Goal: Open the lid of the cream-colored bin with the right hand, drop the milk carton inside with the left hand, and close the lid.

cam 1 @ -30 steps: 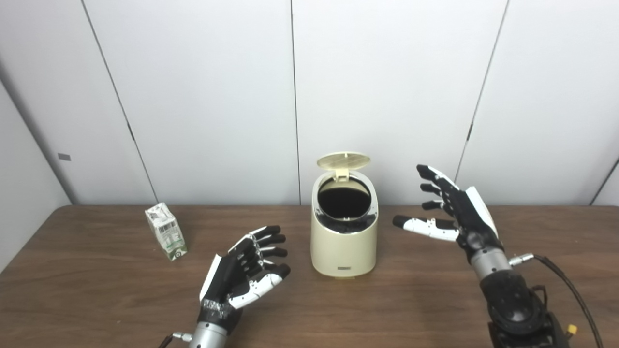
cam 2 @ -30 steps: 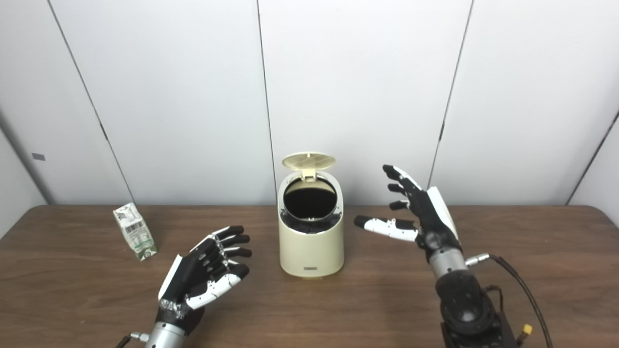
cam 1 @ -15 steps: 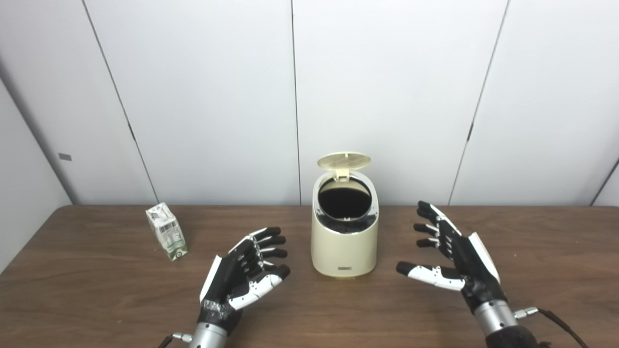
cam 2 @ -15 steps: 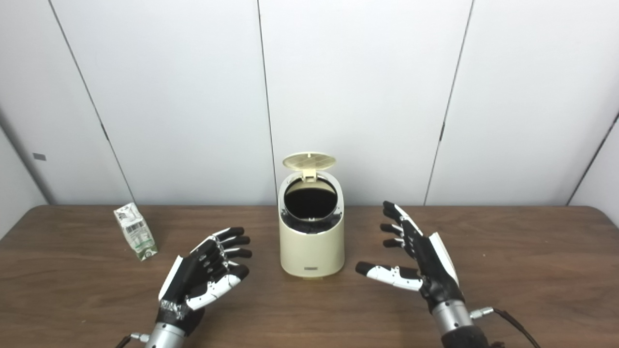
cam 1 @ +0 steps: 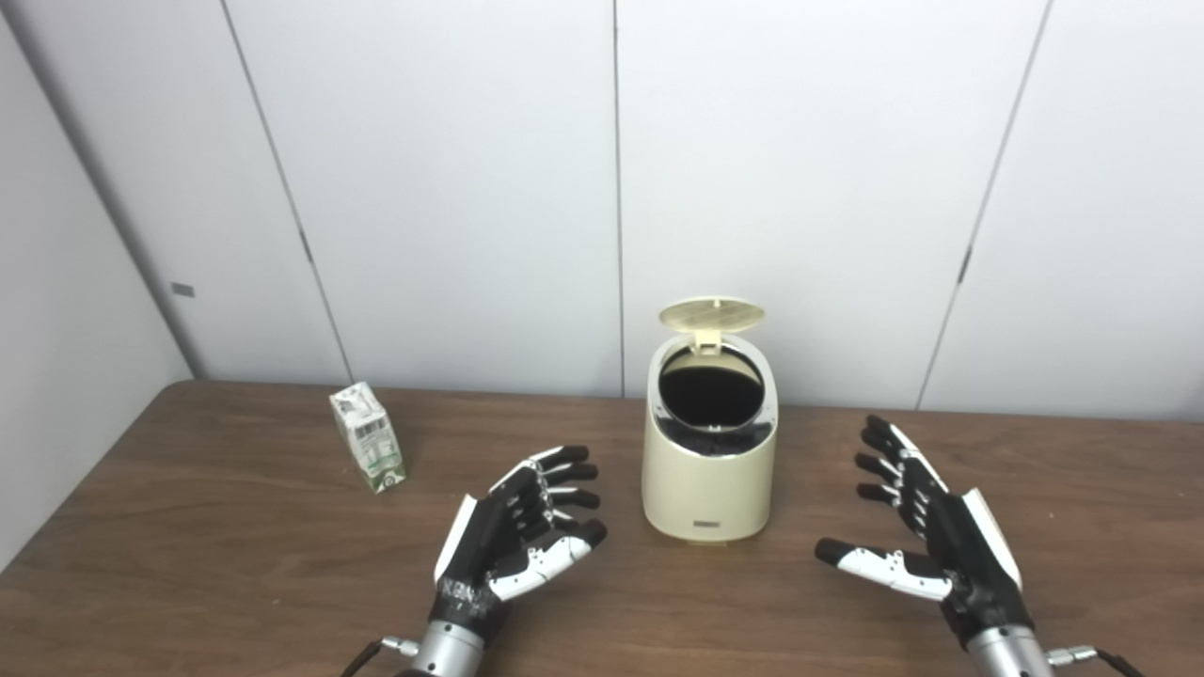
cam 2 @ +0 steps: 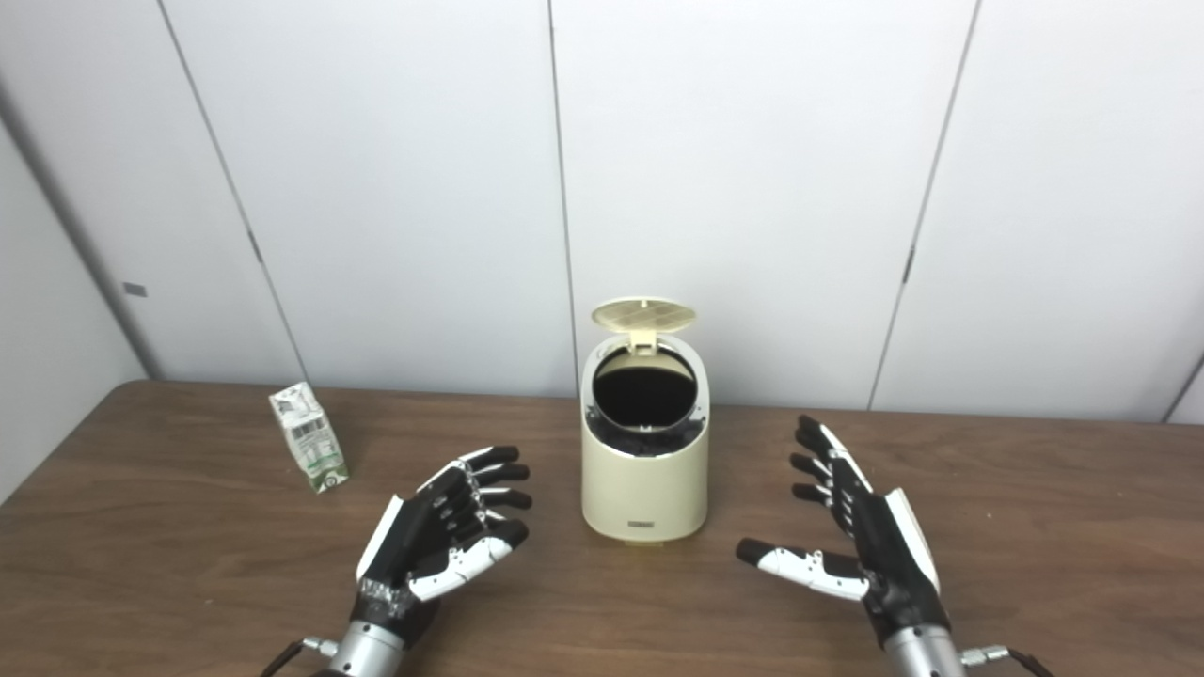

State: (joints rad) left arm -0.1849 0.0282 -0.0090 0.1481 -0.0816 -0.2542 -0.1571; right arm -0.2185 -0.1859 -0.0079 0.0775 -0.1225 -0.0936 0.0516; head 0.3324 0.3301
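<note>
Pictured with lid [cam 1: 711, 315] raised at frame centre: cream-colored bin [cam 1: 710, 475], ready for loading. Left robot hand [cam 1: 517, 536] and right robot hand [cam 1: 926, 541] spread, empty. Milk carton [cam 1: 369, 449] untouched, upright on desk [cam 1: 216, 545], centre-left.

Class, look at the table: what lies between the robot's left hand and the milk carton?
Nothing: only bare table separates the left hand from the milk carton, clearest in the left eye view.
</note>
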